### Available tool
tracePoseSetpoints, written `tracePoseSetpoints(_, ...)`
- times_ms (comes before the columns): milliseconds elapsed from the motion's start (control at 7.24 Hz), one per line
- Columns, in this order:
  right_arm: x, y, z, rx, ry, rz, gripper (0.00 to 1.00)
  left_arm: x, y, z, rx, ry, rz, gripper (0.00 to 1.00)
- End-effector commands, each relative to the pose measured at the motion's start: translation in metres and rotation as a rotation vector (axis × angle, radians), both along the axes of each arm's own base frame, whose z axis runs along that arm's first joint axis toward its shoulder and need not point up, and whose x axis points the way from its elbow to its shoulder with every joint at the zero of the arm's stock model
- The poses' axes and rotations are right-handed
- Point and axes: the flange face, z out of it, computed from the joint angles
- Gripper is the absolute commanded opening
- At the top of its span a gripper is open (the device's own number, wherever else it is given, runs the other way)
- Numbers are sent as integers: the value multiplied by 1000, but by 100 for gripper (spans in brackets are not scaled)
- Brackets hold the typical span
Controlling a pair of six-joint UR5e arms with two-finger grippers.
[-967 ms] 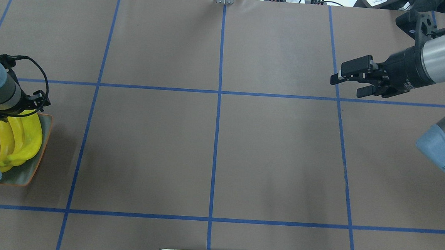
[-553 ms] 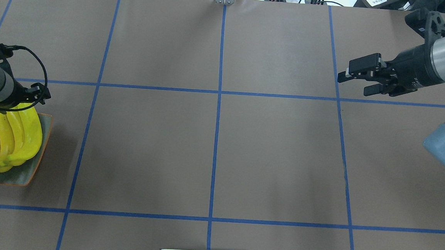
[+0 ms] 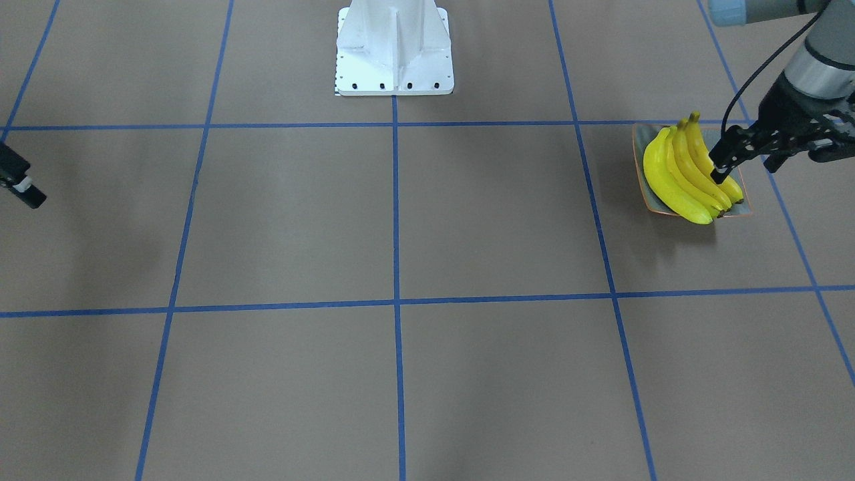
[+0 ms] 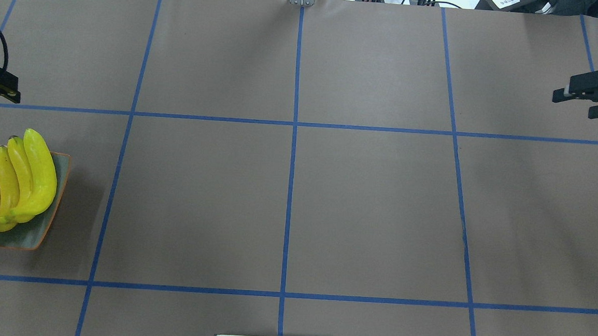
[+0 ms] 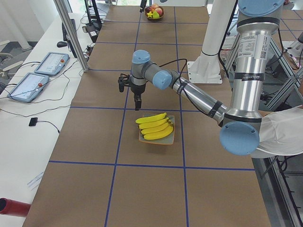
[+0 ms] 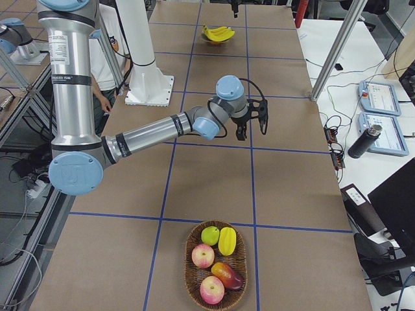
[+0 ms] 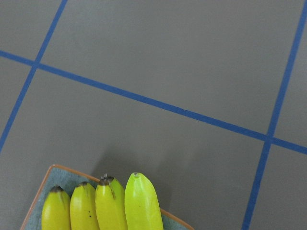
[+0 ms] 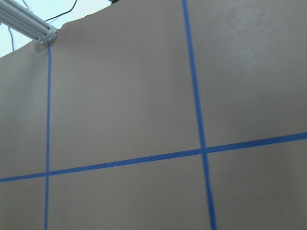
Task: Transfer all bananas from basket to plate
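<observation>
Several yellow bananas (image 4: 12, 181) lie side by side on the grey-green plate (image 4: 40, 235) at the table's left edge, also seen as bananas (image 3: 681, 177) on the plate (image 3: 640, 140). My left gripper (image 3: 741, 172) hangs open just beyond the bananas' tips, holding nothing. The left wrist view shows mostly the table, with the banana tips (image 7: 100, 206) and the plate rim (image 7: 45, 184) at the bottom. My right gripper (image 4: 573, 105) is open and empty at the far right edge. The basket (image 6: 191, 285) holds apples and other fruit, with no banana showing in it.
Brown table covering with blue tape grid lines. The robot's white base (image 3: 394, 50) stands at the middle near edge. A person (image 6: 107, 52) is beside the base. Tablets (image 6: 382, 110) and a bottle (image 6: 363, 141) lie on a side bench.
My left arm has lifted off the bananas and drawn back past the left edge, leaving them on the plate. The right arm has pulled back to the right edge, still open.
</observation>
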Motion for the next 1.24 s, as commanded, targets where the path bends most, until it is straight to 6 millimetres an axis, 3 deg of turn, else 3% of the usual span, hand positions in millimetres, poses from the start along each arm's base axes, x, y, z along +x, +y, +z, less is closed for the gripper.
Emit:
tracePoseSetpoints(0,63,-12,66,57,155,-55,100,-72,-10,38,146,24,170,100)
tracePoseSetpoints(276,134,-10,87,86,261,-133,100,-112,-20,75,202,48,242,100)
tracePoseSetpoints(414,154,-7,94,87,289,-178,100,-125,-26,102,209,33,268,100)
tracePoseSetpoints(691,157,0,103,50,289,-196,100,-133,-43,147,179,30,267,100)
tracePoseSetpoints(1105,157,9,113,30,276,-199,100,-129,-46,144,165,92,262,100)
